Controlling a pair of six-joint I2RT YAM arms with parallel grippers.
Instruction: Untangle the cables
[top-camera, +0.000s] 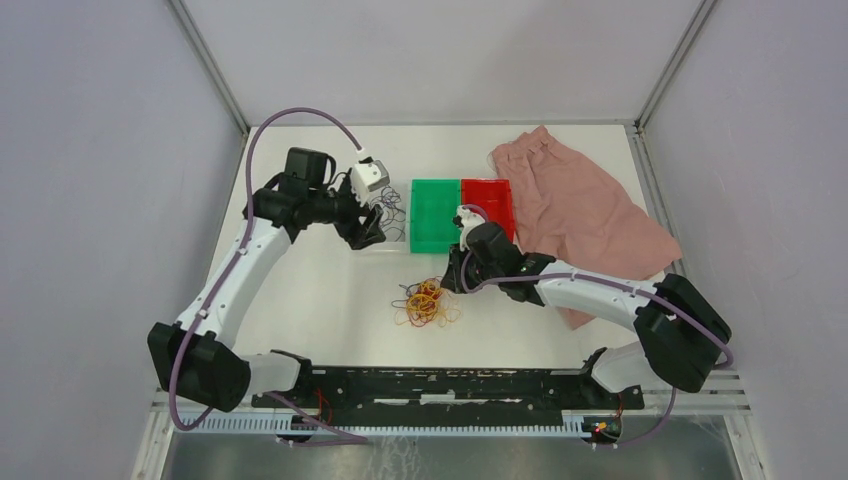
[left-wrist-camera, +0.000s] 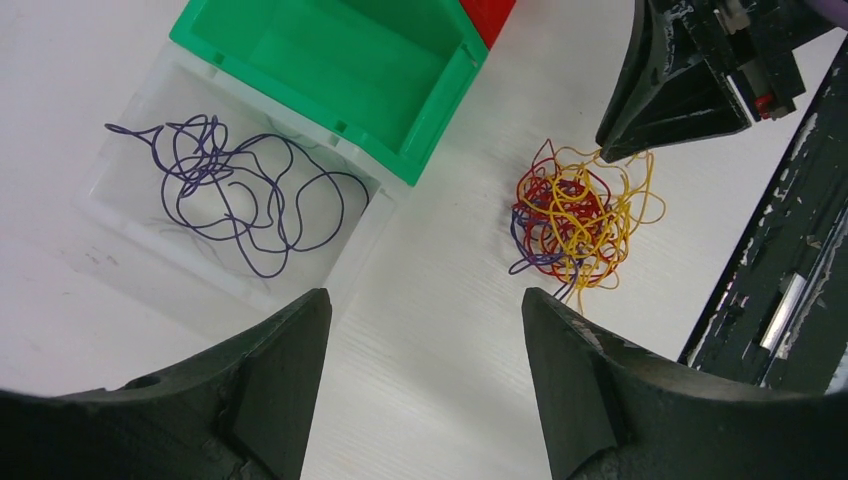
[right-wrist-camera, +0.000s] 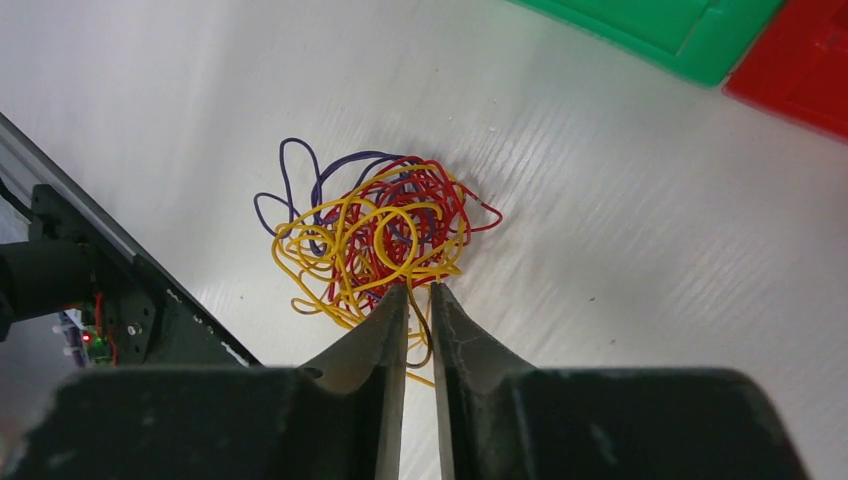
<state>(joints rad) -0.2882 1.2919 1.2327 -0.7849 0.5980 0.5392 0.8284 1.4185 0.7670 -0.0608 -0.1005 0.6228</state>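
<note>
A tangle of yellow, red and purple cables (top-camera: 428, 303) (left-wrist-camera: 580, 220) (right-wrist-camera: 375, 235) lies on the white table in front of the bins. My right gripper (top-camera: 452, 280) (right-wrist-camera: 420, 288) is down at the tangle's back right edge. Its jaws stand almost together, with a thin slit between them and a yellow strand running through it. Whether the strand is pinched I cannot tell. One purple cable (top-camera: 385, 212) (left-wrist-camera: 235, 195) lies loose and alone in a clear tray (left-wrist-camera: 130, 250). My left gripper (top-camera: 368, 232) (left-wrist-camera: 425, 300) hovers by that tray, open and with nothing in it.
A green bin (top-camera: 435, 215) (left-wrist-camera: 330, 60) and a red bin (top-camera: 488, 200) (right-wrist-camera: 795, 70) stand side by side behind the tangle. A pink cloth (top-camera: 580, 210) lies at the back right. The black base rail (top-camera: 440, 385) runs along the near edge.
</note>
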